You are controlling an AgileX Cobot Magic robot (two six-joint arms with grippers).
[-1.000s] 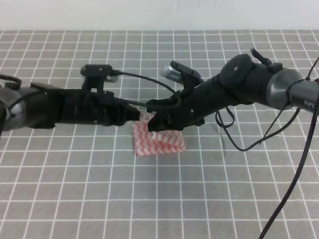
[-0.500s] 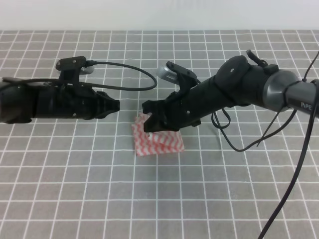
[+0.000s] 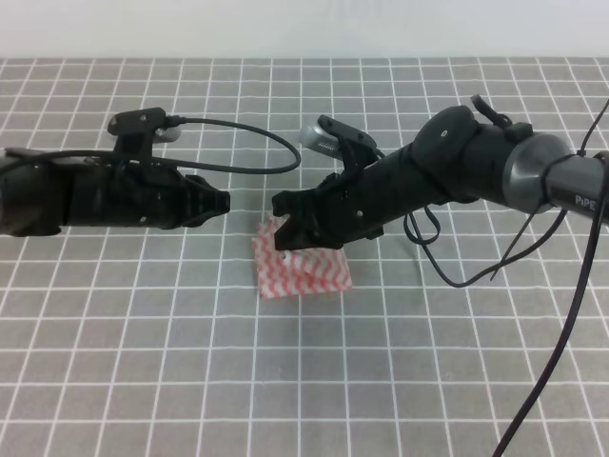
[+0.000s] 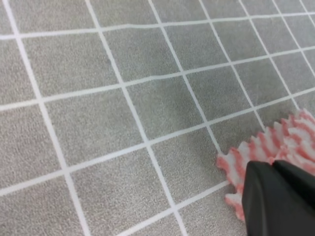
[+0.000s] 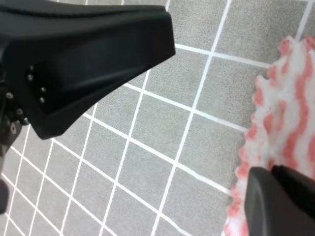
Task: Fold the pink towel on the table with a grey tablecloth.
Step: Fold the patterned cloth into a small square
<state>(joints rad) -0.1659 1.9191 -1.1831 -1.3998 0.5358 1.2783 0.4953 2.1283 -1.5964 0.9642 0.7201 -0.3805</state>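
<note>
- We find the pink towel (image 3: 303,269) lying folded into a small packet near the middle of the table with a grey tablecloth (image 3: 285,381), its wavy pink-red and white stripes showing on top.
- Its far left corner is lifted off the cloth, up against the tip of the right gripper (image 3: 284,227).
- Right gripper: we see its fingers (image 5: 280,196) pressed together with no gap in the right wrist view, scalloped towel edge (image 5: 280,113) running right under them. Whether cloth is pinched between them, we cannot tell.
- Left gripper (image 3: 223,202): we note it just left of the towel, above the table, apart from the cloth in the high view. Its fingers (image 4: 275,201) sit closed against each other in the left wrist view, nothing between them, the towel's corner (image 4: 256,152) just beyond the tip.
- Both arms reach in from opposite sides, tips facing one another above the towel's far edge.
- Black cables (image 3: 238,143) loop off both arms.
</note>
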